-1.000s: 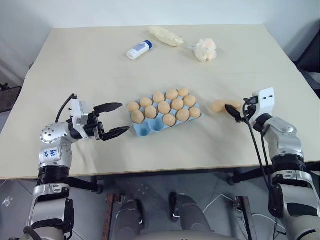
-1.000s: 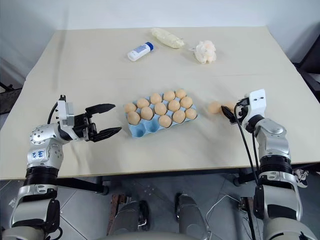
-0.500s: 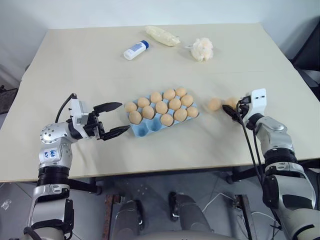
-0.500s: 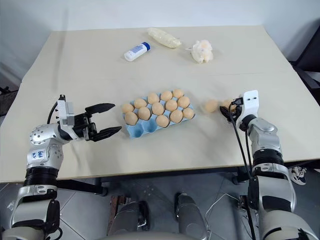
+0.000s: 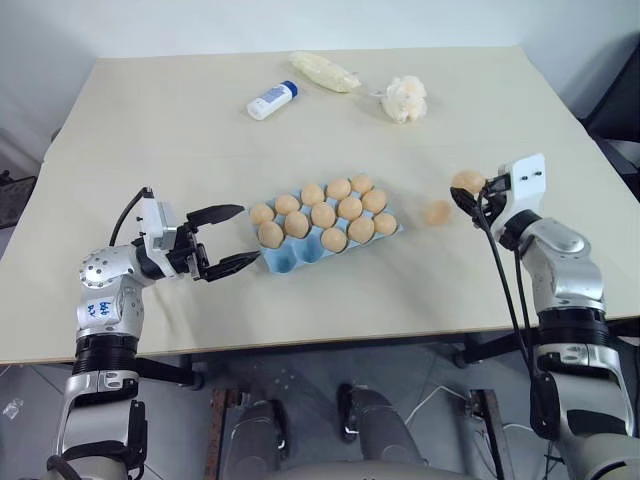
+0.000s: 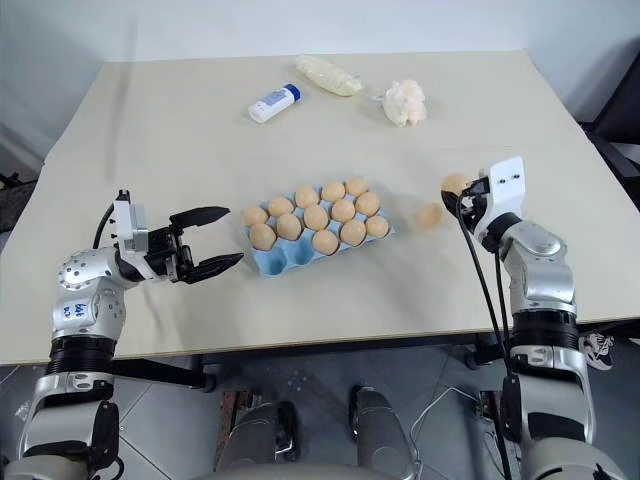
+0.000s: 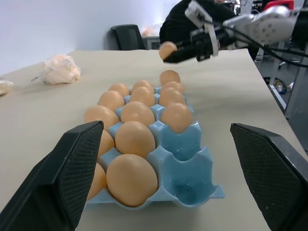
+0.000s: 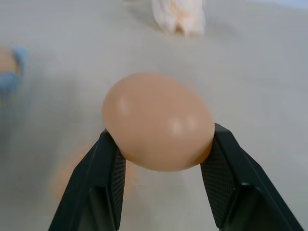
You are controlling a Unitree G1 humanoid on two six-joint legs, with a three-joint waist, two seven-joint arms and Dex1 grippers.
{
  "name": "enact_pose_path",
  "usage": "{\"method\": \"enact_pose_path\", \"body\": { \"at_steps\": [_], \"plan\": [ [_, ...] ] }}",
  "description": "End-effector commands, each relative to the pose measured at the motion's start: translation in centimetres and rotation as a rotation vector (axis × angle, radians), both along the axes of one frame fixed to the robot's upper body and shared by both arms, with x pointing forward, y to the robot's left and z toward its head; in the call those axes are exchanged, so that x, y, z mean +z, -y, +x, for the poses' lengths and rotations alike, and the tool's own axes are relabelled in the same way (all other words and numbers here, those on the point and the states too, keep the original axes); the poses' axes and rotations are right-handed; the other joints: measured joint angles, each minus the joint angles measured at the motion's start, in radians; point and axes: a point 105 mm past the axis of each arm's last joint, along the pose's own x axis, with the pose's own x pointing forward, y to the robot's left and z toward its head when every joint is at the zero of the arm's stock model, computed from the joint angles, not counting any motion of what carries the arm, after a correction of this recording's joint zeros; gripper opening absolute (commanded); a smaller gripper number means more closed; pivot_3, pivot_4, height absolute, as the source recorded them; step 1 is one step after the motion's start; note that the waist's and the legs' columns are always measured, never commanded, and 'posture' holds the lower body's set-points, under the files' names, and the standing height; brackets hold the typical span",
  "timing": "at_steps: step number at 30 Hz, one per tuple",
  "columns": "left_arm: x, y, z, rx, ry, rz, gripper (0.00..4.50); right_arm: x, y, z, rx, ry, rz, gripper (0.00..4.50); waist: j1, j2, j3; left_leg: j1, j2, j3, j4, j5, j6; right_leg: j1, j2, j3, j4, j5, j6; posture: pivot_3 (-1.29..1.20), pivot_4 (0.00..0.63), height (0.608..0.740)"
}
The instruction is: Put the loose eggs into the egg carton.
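Fingers of the right hand (image 6: 457, 192) pinch a smooth tan-brown oval egg (image 8: 159, 121) from both sides, holding it in the air above the pale beige surface (image 5: 200, 140), the forearm angled up from the near edge. Just below and inward of that hand, a second loose tan egg (image 5: 436, 212) lies on the surface, apart from it. Further inward sits the light blue moulded egg carton (image 5: 290, 259), most cups filled with tan eggs, a few at its near-left end bare. The left hand (image 5: 228, 239) hovers level just beside that bare end, its two black fingers spread wide and gripping nothing. Well beyond both hands, near the far edge, lie a white bottle with a blue cap (image 5: 270, 100), a pale yellow lumpy bag (image 5: 324, 71) and a fluffy white-yellow clump (image 5: 406, 99).
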Motion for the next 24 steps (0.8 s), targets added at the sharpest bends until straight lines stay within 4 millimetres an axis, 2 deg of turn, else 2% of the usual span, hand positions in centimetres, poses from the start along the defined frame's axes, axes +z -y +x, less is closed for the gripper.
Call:
{"method": "enact_pose_path", "body": {
  "at_steps": [1, 2, 4, 7, 8, 9, 16, 23, 24],
  "plan": [
    [1.0, -0.5, -0.3, -0.003, 0.036, 0.001, 4.5, 2.3, -3.8, -1.6, 0.12, 0.043, -0.008, 1.79, 0.0, 0.0, 0.0, 0.0, 0.0, 0.0, 0.0, 0.0, 0.0, 0.0, 0.0, 0.0, 0.0, 0.0, 0.0, 0.0, 0.15, 0.74],
    [1.1, -0.6, -0.3, -0.004, 0.036, 0.002, 4.5, 2.6, -5.3, -2.1, 0.161, 0.044, -0.004, 1.79, 0.0, 0.0, 0.0, 0.0, 0.0, 0.0, 0.0, 0.0, 0.0, 0.0, 0.0, 0.0, 0.0, 0.0, 0.0, 0.0, 0.15, 0.74],
    [1.1, -0.7, -0.3, -0.005, 0.036, 0.004, 4.5, 2.8, -6.8, -2.8, 0.196, 0.041, 0.002, 1.79, 0.0, 0.0, 0.0, 0.0, 0.001, 0.0, -0.001, 0.0, 0.0, 0.0, 0.0, 0.0, 0.0, -0.001, -0.001, 0.0, 0.15, 0.74],
    [1.0, -1.5, -0.5, -0.003, 0.029, 0.02, 4.5, 2.0, -15.0, -6.0, 0.446, -0.01, 0.043, 1.79, 0.0, 0.0, 0.0, 0.0, 0.001, -0.001, -0.001, 0.0, 0.0, -0.001, 0.0, -0.001, 0.0, -0.001, -0.002, 0.0, 0.15, 0.74],
    [1.0, -1.7, -0.6, -0.001, 0.028, 0.024, 4.5, 1.8, -16.8, -6.7, 0.495, -0.027, 0.051, 1.79, -0.002, 0.0, 0.0, 0.0, 0.001, -0.001, -0.002, 0.0, 0.0, -0.001, 0.0, -0.001, 0.0, -0.001, -0.002, 0.0, 0.15, 0.74],
    [1.0, -1.8, -0.6, -0.001, 0.028, 0.025, 4.5, 1.7, -17.6, -7.0, 0.511, -0.037, 0.054, 1.79, -0.003, 0.0, 0.0, 0.0, 0.001, -0.001, -0.002, 0.0, 0.0, -0.001, 0.001, -0.001, 0.0, -0.002, -0.003, 0.0, 0.15, 0.74],
    [0.8, -2.4, -0.8, 0.024, 0.032, 0.033, 4.5, -0.8, -21.0, -7.3, 0.574, -0.121, -0.017, 1.79, 0.008, -0.001, -0.001, -0.002, -0.001, -0.002, -0.002, 0.0, 0.0, -0.001, -0.002, -0.003, -0.002, -0.002, -0.003, 0.0, 0.15, 0.74],
    [0.7, -2.6, -1.3, 0.045, 0.038, 0.027, 4.5, -2.3, -21.5, -6.9, 0.585, -0.159, -0.079, 1.79, 0.002, -0.001, -0.001, -0.002, 0.0, -0.002, -0.003, -0.001, 0.0, -0.001, -0.001, -0.003, -0.002, -0.002, -0.004, 0.0, 0.15, 0.74],
    [0.6, -2.7, -1.4, 0.047, 0.038, 0.026, 4.5, -2.3, -21.6, -6.8, 0.585, -0.161, -0.081, 2.48, 0.001, -0.001, -0.001, -0.002, 0.001, -0.002, -0.003, -0.001, 0.0, -0.002, 0.0, -0.003, -0.002, -0.002, -0.004, 0.0, 0.15, 0.74]
  ]
}}
